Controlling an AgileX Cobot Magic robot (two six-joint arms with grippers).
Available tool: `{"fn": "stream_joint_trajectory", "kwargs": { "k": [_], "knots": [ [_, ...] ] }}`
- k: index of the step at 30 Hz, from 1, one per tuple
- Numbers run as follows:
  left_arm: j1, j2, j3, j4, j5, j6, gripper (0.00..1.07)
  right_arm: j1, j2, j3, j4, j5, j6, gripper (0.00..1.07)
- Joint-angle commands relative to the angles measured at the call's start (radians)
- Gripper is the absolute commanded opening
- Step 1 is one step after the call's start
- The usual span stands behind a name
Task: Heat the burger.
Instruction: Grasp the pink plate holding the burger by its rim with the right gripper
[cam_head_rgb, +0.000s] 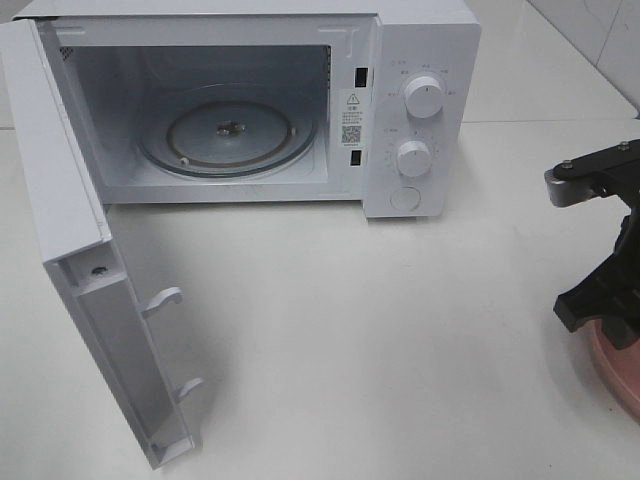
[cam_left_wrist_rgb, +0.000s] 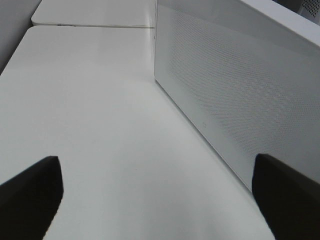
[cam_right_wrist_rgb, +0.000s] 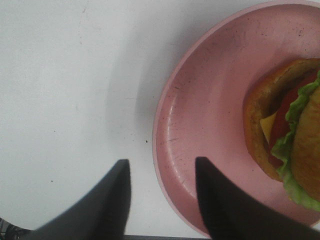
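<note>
Pink plate (cam_right_wrist_rgb: 210, 115) with burger (cam_right_wrist_rgb: 295, 140) not yet in microwave (cam_head_rgb: 250, 80) (door (cam_head_rgb: 80, 250) stands open); right gripper (cam_right_wrist_rgb: 161, 162) parted astride plate rim, left gripper (cam_left_wrist_rgb: 156, 159) wide, empty.

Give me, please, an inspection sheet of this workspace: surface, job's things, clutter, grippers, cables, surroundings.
Surface: white table, no spills seen.
Job's things: burger lying on pink plate; microwave with door open, turntable bare.
Clutter: nothing seen.
Grippers: left gripper open, holds nothing, beside the door, it seems; right gripper open, jaws on either side of the plate's rim.
Cables: nothing seen.
Surroundings: tiled wall; second table.
</note>
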Motion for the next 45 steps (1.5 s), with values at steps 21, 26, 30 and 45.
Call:
{"fn": "stream_joint_trajectory", "kwargs": {
  "k": [21, 26, 30, 45],
  "knots": [
    [0.001, 0.001, 0.006, 0.000, -0.003, 0.000, 0.98, -0.065, 0.057, 0.069, -0.020, -0.135, 0.030, 0.87],
    [0.001, 0.001, 0.006, 0.000, -0.003, 0.000, 0.98, -0.075, 0.087, 0.075, -0.018, -0.169, 0.039, 0.82],
    [0.001, 0.001, 0.006, 0.000, -0.003, 0.000, 0.98, -0.075, 0.156, 0.075, -0.018, -0.179, 0.056, 0.81],
    [0.001, 0.001, 0.006, 0.000, -0.003, 0.000, 0.98, -0.098, 0.263, 0.075, -0.020, -0.238, 0.061, 0.79]
  ]
}}
